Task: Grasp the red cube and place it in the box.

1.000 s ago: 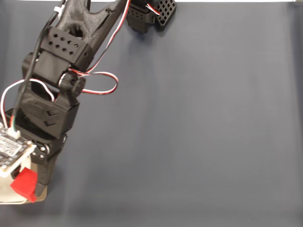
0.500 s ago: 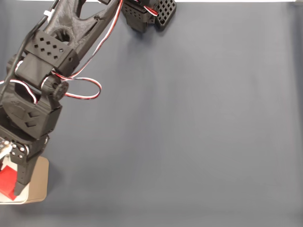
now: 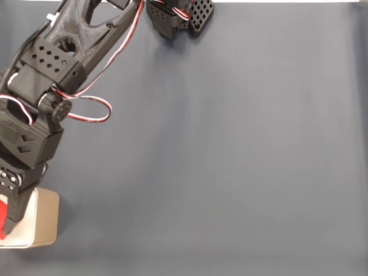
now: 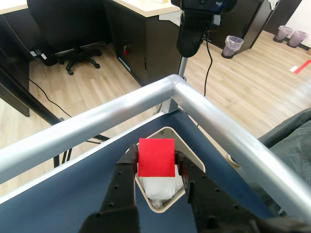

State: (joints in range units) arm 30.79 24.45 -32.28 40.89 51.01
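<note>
In the wrist view my gripper [image 4: 156, 160] is shut on the red cube [image 4: 156, 157], held between the two black fingers directly above the cream box [image 4: 194, 162] with its white lining. In the fixed view the arm reaches down the left edge. A sliver of the red cube [image 3: 3, 214] shows beside the finger over the box [image 3: 45, 221] at the lower left corner of the dark mat.
A silver metal rail [image 4: 223, 126] frames the table corner just beyond the box. The arm's base [image 3: 178, 17] sits at the top of the fixed view. The dark mat [image 3: 230, 149] stretches to the right.
The arm has swung left, carrying the red cube from the box's near edge to over its inside; the cube is now mostly cut off by the frame's left edge.
</note>
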